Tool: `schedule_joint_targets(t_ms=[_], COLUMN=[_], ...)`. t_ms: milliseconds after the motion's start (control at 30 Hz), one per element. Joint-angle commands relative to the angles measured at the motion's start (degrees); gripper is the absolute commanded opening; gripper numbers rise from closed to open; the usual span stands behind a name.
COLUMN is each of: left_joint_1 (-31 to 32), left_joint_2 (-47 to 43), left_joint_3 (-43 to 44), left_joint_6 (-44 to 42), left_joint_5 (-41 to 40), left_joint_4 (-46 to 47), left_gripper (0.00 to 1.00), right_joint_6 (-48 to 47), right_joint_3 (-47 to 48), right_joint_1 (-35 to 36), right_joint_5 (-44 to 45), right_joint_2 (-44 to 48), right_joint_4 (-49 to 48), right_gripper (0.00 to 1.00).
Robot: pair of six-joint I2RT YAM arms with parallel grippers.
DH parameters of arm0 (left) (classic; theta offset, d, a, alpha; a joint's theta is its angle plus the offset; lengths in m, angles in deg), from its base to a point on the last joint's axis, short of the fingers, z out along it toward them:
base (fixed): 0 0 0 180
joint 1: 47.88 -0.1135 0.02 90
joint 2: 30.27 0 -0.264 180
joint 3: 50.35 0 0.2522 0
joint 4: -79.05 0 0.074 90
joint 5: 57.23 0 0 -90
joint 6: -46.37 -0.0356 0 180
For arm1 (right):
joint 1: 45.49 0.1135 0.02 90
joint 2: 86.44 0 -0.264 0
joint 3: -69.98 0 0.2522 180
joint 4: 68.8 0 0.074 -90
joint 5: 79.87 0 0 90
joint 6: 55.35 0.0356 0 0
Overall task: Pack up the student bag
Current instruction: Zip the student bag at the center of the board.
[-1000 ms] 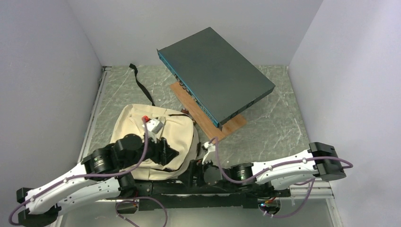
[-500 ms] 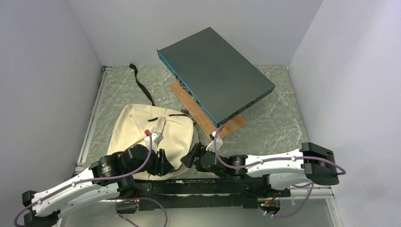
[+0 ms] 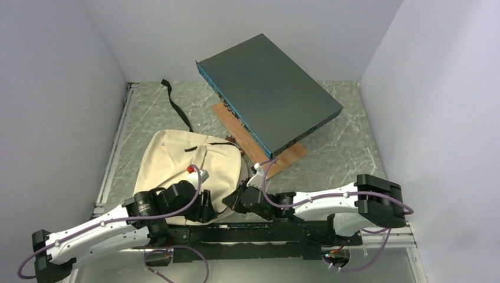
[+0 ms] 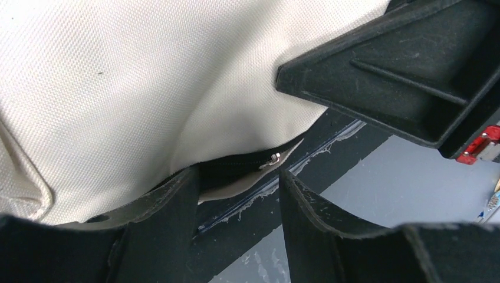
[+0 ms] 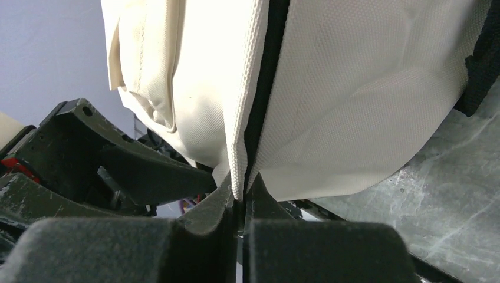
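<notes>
We judged packing unstarted: right gripper (image 5: 240,199) pinched the black zipper seam (image 5: 259,94) of the soft cream canvas backpack (image 3: 171,159), left gripper (image 4: 239,178) stood spread by its small metal zipper pull (image 4: 272,159).

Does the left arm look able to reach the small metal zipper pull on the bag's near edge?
Probably yes: the left arm's fingers stand open at the edge of the bag, with the zipper pull just ahead between them and nothing in the gap.
</notes>
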Motion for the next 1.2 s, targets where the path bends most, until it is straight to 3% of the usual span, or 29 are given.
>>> schedule_joint_targets(t_ms=[0,233,433,533,767,900,1033,1167], left_joint_1=[0.5,1.0,1.3,1.4,1.4,1.3,1.3,1.3], left_joint_2=[1.5,1.3,-5.4,-9.3,-9.9,-7.6,-8.3,-11.2], left_joint_3=[-1.1,-4.4,-3.3,-2.9,-3.2,-2.1,-1.0,-0.8], left_joint_6=[-0.3,2.6,4.1,4.2,4.8,4.2,4.6,6.3], left_joint_5=[1.2,8.1,-2.2,-5.9,-2.1,-1.8,-3.4,-6.4], left_joint_4=[4.5,12.8,9.9,10.7,13.2,10.8,7.5,4.3], left_gripper=[0.57,0.56,0.39,0.39,0.35,0.24,0.21,0.08], right_joint_6=[-2.2,-3.4,-5.2,-4.9,-4.8,-4.9,-4.9,-4.4], right_joint_3=[-1.2,-4.1,-4.0,-4.7,-4.9,-4.7,-5.0,-5.4], right_joint_1=[-0.2,-0.3,-0.3,-0.3,-0.3,-0.3,-0.3,-0.3], right_joint_5=[-4.3,-4.8,-7.1,-8.0,-7.9,-7.7,-7.7,-6.5], right_joint_2=[1.1,2.8,1.8,1.5,1.6,1.4,1.5,2.2], right_joint_4=[-5.3,-11.4,-14.0,-15.5,-15.5,-15.3,-15.0,-13.4], right_gripper=[0.00,0.00,0.00,0.00,0.00,0.00,0.00,0.00])
